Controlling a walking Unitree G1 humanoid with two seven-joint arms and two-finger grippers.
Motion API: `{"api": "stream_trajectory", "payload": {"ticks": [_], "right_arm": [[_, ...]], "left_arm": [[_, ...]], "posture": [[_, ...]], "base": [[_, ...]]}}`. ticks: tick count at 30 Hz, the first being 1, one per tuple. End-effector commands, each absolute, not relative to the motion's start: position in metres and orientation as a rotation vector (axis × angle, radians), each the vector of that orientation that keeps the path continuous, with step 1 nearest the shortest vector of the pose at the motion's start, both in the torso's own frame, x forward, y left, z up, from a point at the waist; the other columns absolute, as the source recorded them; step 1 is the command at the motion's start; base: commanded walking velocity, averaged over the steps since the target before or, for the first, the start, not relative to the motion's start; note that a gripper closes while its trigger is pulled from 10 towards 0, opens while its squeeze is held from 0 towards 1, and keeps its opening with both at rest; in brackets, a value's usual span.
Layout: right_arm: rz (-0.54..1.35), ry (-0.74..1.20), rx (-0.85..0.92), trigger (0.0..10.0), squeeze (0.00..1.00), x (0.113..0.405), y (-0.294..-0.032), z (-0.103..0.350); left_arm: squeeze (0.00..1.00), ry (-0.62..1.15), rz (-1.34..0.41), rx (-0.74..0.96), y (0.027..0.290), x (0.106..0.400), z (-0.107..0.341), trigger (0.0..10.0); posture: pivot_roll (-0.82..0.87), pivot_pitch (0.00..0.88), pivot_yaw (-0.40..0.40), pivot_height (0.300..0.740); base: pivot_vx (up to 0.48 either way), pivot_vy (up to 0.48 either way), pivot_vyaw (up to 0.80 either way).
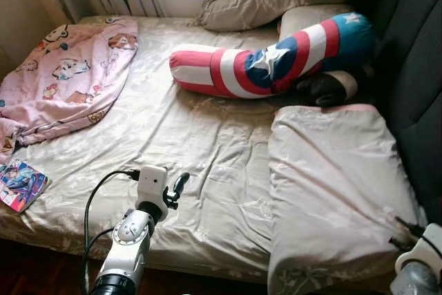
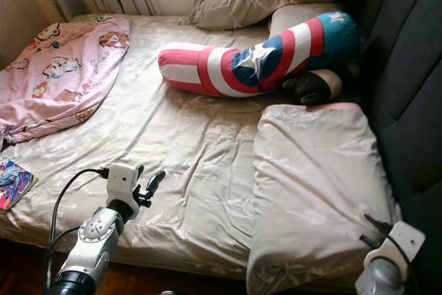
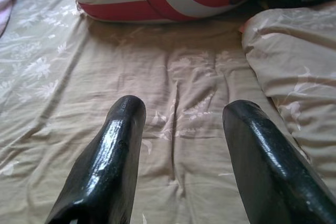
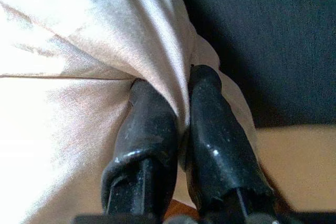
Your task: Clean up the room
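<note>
Bolster (image 1: 269, 60) red-white-blue striped, white star; blanket (image 1: 65, 74) pink cartoon print.

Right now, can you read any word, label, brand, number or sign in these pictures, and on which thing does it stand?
No text can be read in these pictures.
Book at the bed's near left corner: colourful cover, any print too small and blurred to read.
Pink blanket: cartoon figures, no legible words.
Striped pillow: a white star and rings, a sign without letters.
Left gripper finger: a faint embossed mark, unreadable.
</note>
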State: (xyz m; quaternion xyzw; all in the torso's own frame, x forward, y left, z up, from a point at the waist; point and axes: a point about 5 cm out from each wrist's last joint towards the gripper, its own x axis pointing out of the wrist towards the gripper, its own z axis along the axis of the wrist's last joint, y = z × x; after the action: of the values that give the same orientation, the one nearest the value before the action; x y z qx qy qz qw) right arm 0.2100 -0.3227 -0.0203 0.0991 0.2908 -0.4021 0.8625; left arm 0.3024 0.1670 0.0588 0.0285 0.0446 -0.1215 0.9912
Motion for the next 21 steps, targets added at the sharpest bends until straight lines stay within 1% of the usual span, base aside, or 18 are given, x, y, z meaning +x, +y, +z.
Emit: {"api": "stream_trajectory", "payload": {"ticks": [1,5,9,12,15,21], "right_arm": [[-0.892,0.644,0.249,10.0,0.0,0.198,-0.323,-0.028],[-0.865,0.608,0.231,10.0,0.0,0.201,-0.322,-0.026],[-0.864,0.575,0.188,10.0,0.0,0.207,-0.329,-0.017],[-0.897,0.555,0.178,10.0,0.0,0.207,-0.336,-0.012],[-0.916,0.563,0.179,10.0,0.0,0.205,-0.337,-0.013],[-0.897,0.596,0.2,10.0,0.0,0.201,-0.329,-0.021]], "left_arm": [[0.0,0.099,-0.233,0.07,0.171,0.3,0.055,10.0],[0.0,0.109,-0.229,0.073,0.174,0.298,0.051,10.0],[0.0,0.112,-0.227,0.066,0.172,0.298,0.05,10.0],[0.0,0.114,-0.231,0.062,0.169,0.298,0.049,10.0],[0.0,0.11,-0.233,0.058,0.167,0.298,0.049,10.0],[0.0,0.114,-0.238,0.059,0.166,0.297,0.047,10.0]], "posture": [[0.05,0.091,0.015,0.74],[0.05,0.096,0.016,0.74],[0.05,0.096,0.013,0.74],[0.04,0.097,0.013,0.74],[0.04,0.097,0.013,0.74],[0.05,0.095,0.013,0.74]], "base": [[0.0,0.0,0.0],[0.0,0.0,0.0],[0.0,0.0,0.0],[0.0,0.0,0.0],[0.0,0.0,0.0],[0.0,0.0,0.0]]}}
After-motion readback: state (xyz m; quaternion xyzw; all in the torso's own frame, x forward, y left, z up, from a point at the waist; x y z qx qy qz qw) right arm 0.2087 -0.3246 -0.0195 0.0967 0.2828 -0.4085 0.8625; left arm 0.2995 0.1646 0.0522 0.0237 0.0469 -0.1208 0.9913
